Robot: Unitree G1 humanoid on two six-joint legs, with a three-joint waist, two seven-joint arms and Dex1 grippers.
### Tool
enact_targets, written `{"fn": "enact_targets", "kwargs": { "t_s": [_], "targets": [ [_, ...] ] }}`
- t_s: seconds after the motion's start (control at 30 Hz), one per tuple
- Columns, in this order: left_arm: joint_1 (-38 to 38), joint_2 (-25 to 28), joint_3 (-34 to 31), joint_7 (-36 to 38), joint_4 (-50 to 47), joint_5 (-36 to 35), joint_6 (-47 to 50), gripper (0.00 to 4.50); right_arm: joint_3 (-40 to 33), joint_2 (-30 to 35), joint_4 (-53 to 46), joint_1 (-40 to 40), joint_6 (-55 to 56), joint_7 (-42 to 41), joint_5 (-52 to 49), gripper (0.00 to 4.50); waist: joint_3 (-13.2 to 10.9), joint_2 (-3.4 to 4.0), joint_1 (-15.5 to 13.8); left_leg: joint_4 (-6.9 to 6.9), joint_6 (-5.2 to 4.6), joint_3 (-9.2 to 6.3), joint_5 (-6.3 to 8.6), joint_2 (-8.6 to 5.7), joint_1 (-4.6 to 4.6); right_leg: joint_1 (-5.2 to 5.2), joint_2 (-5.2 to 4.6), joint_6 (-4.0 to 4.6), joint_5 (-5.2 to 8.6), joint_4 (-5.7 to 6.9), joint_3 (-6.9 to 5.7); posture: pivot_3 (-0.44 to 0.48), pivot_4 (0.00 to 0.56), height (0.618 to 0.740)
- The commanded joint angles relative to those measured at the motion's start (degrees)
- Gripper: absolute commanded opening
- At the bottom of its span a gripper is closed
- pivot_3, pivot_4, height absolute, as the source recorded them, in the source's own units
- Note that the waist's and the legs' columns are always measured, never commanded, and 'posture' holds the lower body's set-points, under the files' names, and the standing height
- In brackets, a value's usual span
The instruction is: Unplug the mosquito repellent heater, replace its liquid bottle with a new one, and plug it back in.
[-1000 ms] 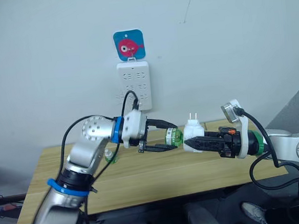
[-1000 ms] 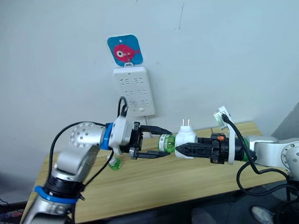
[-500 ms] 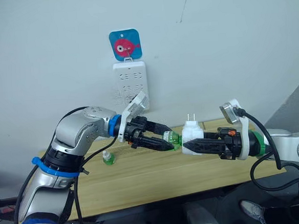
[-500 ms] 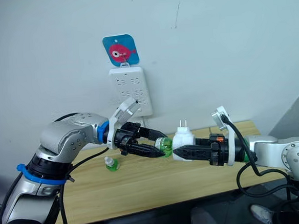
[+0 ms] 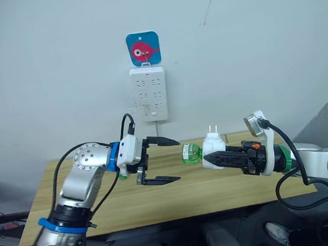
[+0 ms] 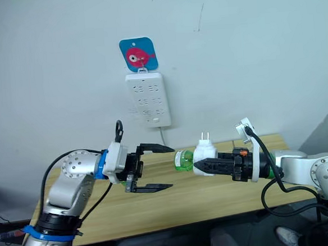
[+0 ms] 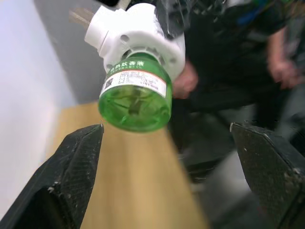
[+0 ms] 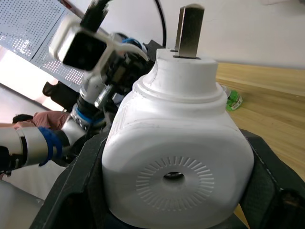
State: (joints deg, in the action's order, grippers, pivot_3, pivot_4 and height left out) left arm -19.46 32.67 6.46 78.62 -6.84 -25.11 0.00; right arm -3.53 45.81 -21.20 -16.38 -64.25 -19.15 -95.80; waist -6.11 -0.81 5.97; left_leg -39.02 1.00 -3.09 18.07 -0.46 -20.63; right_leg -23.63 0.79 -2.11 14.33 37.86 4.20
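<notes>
My right gripper (image 5: pixel 213 159) is shut on the white mosquito repellent heater (image 5: pixel 213 147), holding it above the table with its two prongs pointing up. A green liquid bottle (image 5: pixel 191 153) sticks out of the heater sideways toward my left gripper (image 5: pixel 165 160). That gripper is open wide, a short gap away from the bottle, with nothing between its fingers. In the left wrist view the bottle's green base (image 7: pixel 135 98) faces the camera between the fingers (image 7: pixel 71 176), under the heater (image 7: pixel 138 36). Another small green bottle (image 8: pixel 233 99) lies on the table.
A tall white power strip (image 5: pixel 148 94) hangs on the wall under a blue card with a red fish (image 5: pixel 143 48). The wooden table (image 5: pixel 214 190) runs below both arms. A person's hand (image 7: pixel 186 81) shows behind the heater in the left wrist view.
My left gripper, which was closed around the bottle's end half a second ago, has let go, opened wide and drawn back to the left. The heater stays in my right gripper.
</notes>
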Motion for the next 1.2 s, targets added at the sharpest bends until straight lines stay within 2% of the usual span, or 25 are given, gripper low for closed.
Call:
{"fn": "enact_targets", "kwargs": {
  "t_s": [0.03,0.2,0.47,0.57,0.7,0.77,0.93,1.03,1.2],
  "targets": [
    [0.0,-5.0,-1.4,-2.7,2.5,4.0,-16.3,4.5,-2.1,0.2,-0.8,-0.5,1.1,-0.7,-1.3,3.05,0.0,-0.02,-0.3,-0.01,0.0,0.01,0.0,0.0,0.0,0.01,0.0,0.0,0.0,-0.01,0.0,-0.145,0.081,0.74],
    [-1.1,-10.0,-0.2,-5.3,5.4,5.6,-25.0,4.5,-1.9,0.2,-0.9,-0.9,0.9,-0.6,-1.3,3.05,0.1,0.04,-0.8,-0.02,-0.01,0.03,0.0,-0.03,-0.07,0.02,0.01,-0.01,-0.04,-0.07,0.0,-0.148,0.078,0.74],
    [-2.5,-10.4,2.0,-5.1,8.4,5.9,-27.1,4.5,-1.6,0.2,-1.0,-1.2,0.9,-0.4,-1.4,3.05,0.1,0.05,-0.7,-0.02,-0.01,0.03,0.0,0.02,-0.04,0.14,0.13,-0.12,0.02,0.05,-0.01,-0.148,0.076,0.74],
    [-3.0,-10.5,2.9,-5.3,9.5,6.5,-27.7,3.89,-1.6,0.1,-1.1,-1.3,0.9,-0.4,-1.5,3.05,0.1,0.05,-0.7,-0.02,-0.01,0.05,0.0,0.0,-0.04,0.14,0.14,-0.12,0.02,0.05,0.0,-0.148,0.076,0.74],
    [-3.9,-11.1,3.7,-6.8,11.3,8.2,-28.2,2.61,-1.6,0.1,-1.1,-1.4,0.9,-0.3,-1.7,3.05,0.1,0.05,-0.8,-0.02,-0.01,0.02,0.0,-0.01,-0.05,0.14,0.13,-0.1,0.01,0.03,-0.03,-0.148,0.076,0.74],
    [-4.3,-11.6,4.0,-7.5,11.6,8.6,-28.2,2.21,-1.6,0.1,-1.2,-1.4,1.0,-0.2,-1.7,3.05,0.1,0.05,-0.8,-0.02,-0.01,0.03,0.0,0.0,-0.05,0.14,0.13,-0.09,0.01,0.04,-0.02,-0.148,0.076,0.74],
    [-5.1,-11.0,4.1,-7.5,9.0,6.9,-25.4,2.21,-1.8,0.2,-1.5,-1.3,0.9,0.1,-2.0,3.05,0.1,0.05,-0.8,-0.02,-0.01,0.0,0.0,0.01,-0.05,0.14,0.13,-0.08,0.0,0.05,-0.03,-0.152,0.079,0.74],
    [-6.5,-5.8,5.3,-4.4,3.9,3.1,-11.8,2.21,-2.0,0.6,-1.7,-1.1,0.6,-0.3,-1.9,3.05,0.1,0.05,-0.6,-0.02,-0.01,0.0,0.0,0.02,-0.05,0.14,0.13,-0.11,0.02,0.07,-0.03,-0.148,0.081,0.74],
    [-14.5,2.8,5.5,-6.1,-1.9,-10.0,27.0,2.21,-1.9,2.0,-2.5,-1.0,-0.7,-2.8,-0.4,3.05,0.1,0.05,-0.1,-0.02,-0.02,-0.08,0.0,0.0,-0.05,0.15,0.17,-0.21,0.08,0.1,-0.1,-0.136,0.081,0.74]
  ]
}}
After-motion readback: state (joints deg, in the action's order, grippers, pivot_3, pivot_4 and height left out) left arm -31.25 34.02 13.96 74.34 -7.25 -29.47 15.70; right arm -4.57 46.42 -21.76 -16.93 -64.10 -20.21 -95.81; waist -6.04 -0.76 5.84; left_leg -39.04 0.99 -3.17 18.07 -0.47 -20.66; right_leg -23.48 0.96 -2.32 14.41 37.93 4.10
